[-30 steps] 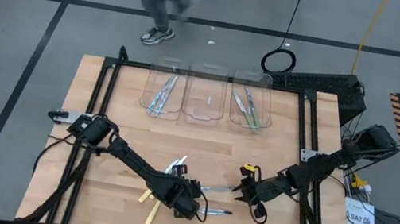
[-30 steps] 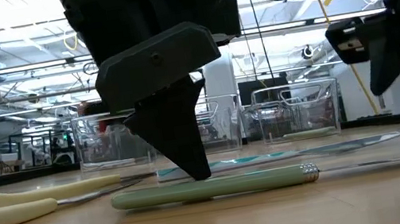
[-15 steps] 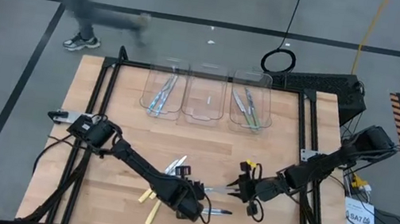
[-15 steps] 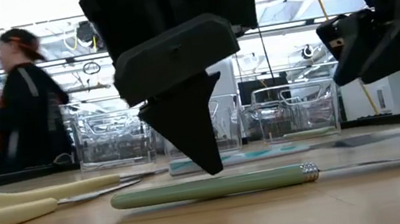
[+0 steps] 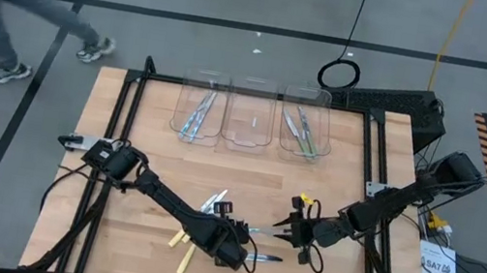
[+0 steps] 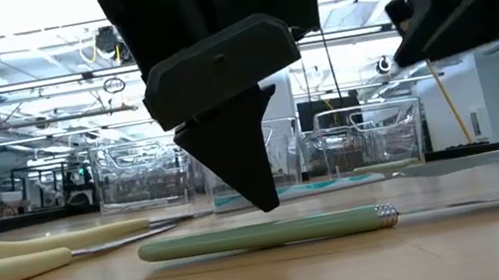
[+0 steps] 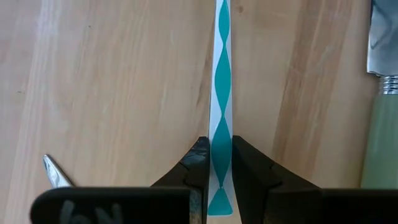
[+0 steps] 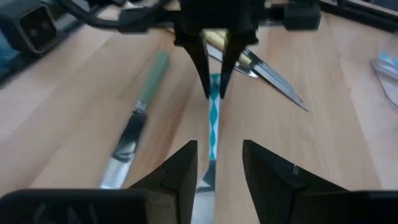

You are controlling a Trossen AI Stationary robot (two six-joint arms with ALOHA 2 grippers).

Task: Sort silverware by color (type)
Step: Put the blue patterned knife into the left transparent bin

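Near the bench's front edge, the left pincer (image 7: 214,171) grips the handle end of a blue-patterned utensil (image 7: 221,99), lifted clear of the wood. Just right, the right pincer (image 8: 214,168) stands open above that utensil's other end.

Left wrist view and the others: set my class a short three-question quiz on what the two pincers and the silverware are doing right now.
1. True or false: the left pincer is shut on the teal-patterned utensil.
2. What colour is the handle of the knife lying flat on the table beside it? A green, B red, C black.
3. Fill in: the right pincer is ___, with the teal-patterned utensil's other end below its fingers.
Key: 1 true; 2 A; 3 open.
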